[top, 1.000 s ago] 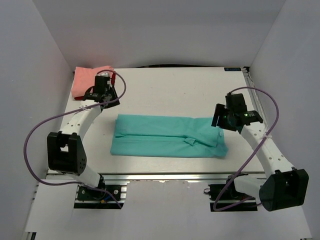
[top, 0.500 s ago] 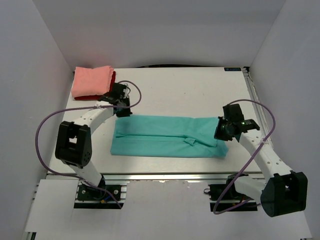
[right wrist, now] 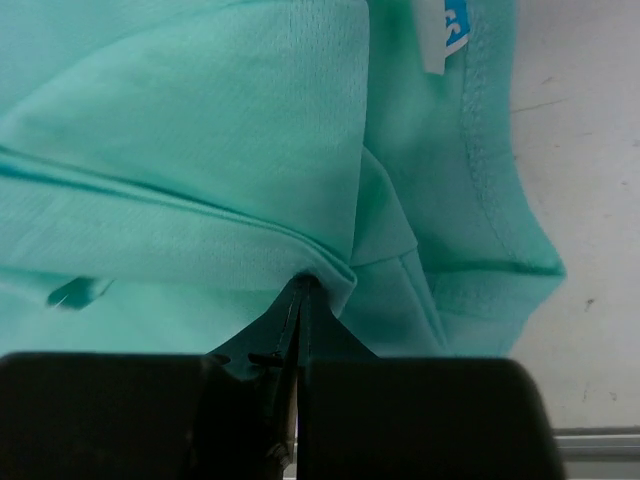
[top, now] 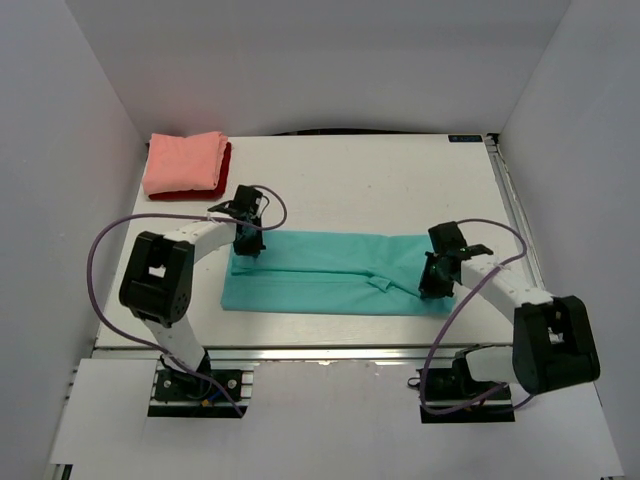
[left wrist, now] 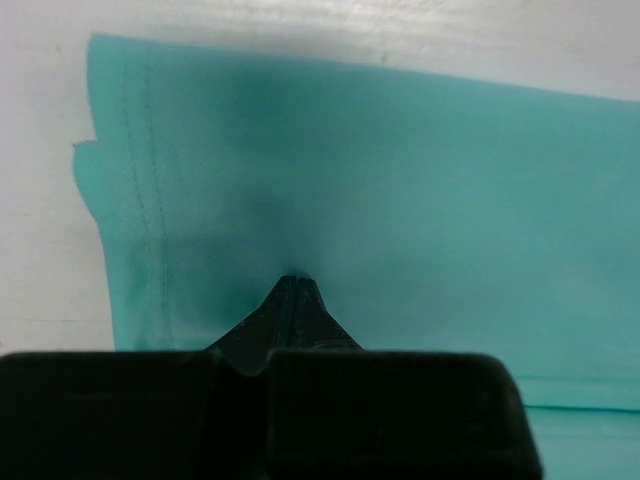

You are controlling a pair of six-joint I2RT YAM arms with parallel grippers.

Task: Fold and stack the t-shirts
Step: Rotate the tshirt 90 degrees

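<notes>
left gripper (left wrist: 297,288) pinched shut on the left end of the teal shirt (top: 330,275) | right gripper (right wrist: 303,290) pinched shut on a fold near its right end | pink shirt (top: 183,162) folded atop dark red shirt (top: 226,160), back-left corner | teal shirt lying mid table (top: 370,180)

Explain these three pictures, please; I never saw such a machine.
Two robot arms stand at a white table. One picture looks from above; the other two come from wrist cameras, the black shape being that arm's own fingers. A teal t-shirt, folded into a long strip, lies in the middle; a pink t-shirt lies folded on a dark red t-shirt at the far left. The left gripper is shut, tips on the strip's left end; the right gripper pinches a fold at its right end.
</notes>
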